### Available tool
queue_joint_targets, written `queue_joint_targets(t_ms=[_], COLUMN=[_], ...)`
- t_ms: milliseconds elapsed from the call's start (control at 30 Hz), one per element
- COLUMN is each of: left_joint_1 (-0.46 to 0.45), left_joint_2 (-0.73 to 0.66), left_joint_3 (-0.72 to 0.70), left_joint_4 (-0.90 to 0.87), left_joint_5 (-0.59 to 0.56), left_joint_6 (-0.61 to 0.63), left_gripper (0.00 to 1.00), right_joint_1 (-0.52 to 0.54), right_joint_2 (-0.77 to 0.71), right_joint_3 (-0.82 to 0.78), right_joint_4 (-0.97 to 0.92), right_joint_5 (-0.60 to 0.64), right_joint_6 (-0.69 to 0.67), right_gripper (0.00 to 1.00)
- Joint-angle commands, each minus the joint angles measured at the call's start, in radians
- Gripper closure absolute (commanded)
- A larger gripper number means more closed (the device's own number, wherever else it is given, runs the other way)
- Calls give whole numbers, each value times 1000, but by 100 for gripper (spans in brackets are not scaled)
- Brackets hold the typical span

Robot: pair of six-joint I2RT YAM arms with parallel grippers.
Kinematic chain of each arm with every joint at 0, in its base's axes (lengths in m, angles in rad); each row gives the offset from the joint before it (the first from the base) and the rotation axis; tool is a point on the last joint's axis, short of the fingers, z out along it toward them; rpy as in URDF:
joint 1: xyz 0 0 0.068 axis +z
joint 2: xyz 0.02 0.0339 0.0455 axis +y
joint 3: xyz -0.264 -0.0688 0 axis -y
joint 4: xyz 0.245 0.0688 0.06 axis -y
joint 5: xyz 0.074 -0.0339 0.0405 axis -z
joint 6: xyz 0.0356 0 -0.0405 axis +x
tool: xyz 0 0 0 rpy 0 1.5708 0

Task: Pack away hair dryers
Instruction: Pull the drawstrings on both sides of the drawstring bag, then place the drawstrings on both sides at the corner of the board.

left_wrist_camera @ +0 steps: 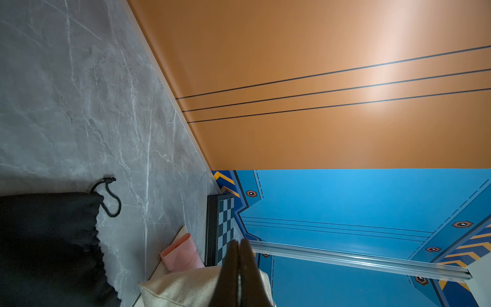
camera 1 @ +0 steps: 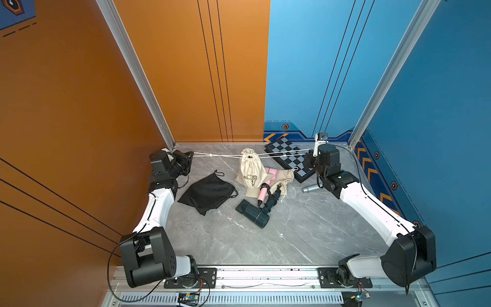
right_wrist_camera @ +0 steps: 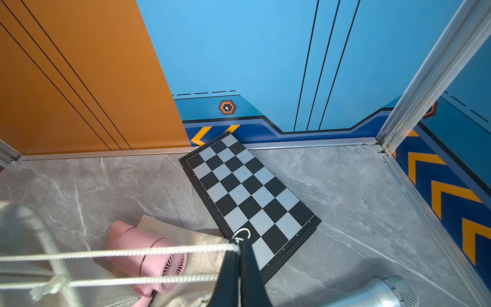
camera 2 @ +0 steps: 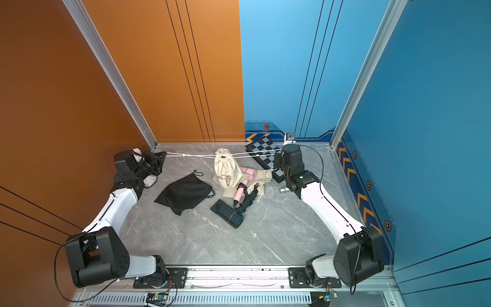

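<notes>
Across the back of the grey marble table (camera 1: pixel 265 239), a white drawstring (camera 1: pixel 218 156) runs taut from side to side. It passes through the cinched neck of an upright cream bag (camera 1: pixel 249 170) printed with a dryer outline. On the right the strands cross above a folded chessboard (camera 1: pixel 292 163) that lies against the back wall. A silver-grey microphone (camera 1: pixel 310 189) lies just beside that board, partly hidden by the right arm (camera 1: pixel 372 207). A black drawstring bag (camera 1: pixel 207 192) lies flat and limp left of centre, apart from the rest.

The pink hair dryer (camera 1: pixel 273 174) rests on a flat cream bag (camera 1: pixel 287 175), just to the right of the upright one and touching it. The dark teal hair dryer (camera 1: pixel 253 214) lies on bare table just in front, its black bundled cord up against the pink handle.

The left arm (camera 1: pixel 156 210) reaches along the orange wall to the far left corner, wrist turned inward. Its left gripper (camera 1: pixel 191 155) is clamped on the cord's left end. The right arm stretches to the far right, wrist raised over the chessboard. The right gripper (right_wrist_camera: pixel 239 242) is pinched tight on the right strands.

In view are two dryers, three bags (two cream, one black), one chessboard, one microphone and two arms.
</notes>
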Motion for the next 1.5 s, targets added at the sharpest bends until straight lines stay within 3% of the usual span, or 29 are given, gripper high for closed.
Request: queue_joint_targets(t_ms=[0, 333, 600, 867, 1300, 1467], left_joint_1=[-2, -355, -563, -694, -809, -830], left_joint_2=[-22, 52, 305, 562, 972, 1049], left_joint_3=[41, 261, 565, 883, 1624, 1698], left_joint_4=[38, -27, -51, -93, -359, -324], left_joint_5=[-172, -280, -243, -159, -105, -99], left_joint_6=[55, 238, 338, 397, 431, 414], left_gripper=[100, 100, 100, 100, 100, 100], right_joint_1=[-113, -262, -403, -518, -677, -733], right_joint_2=[-39, 14, 79, 127, 230, 286], right_joint_3=[83, 277, 409, 485, 667, 735], right_joint_4=[-53, -136, -204, -220, -258, -272], right_joint_5=[144, -3, -121, -195, -274, -351], right_joint_6=[9, 86, 133, 163, 198, 206], right_gripper=[100, 100, 100, 100, 100, 100])
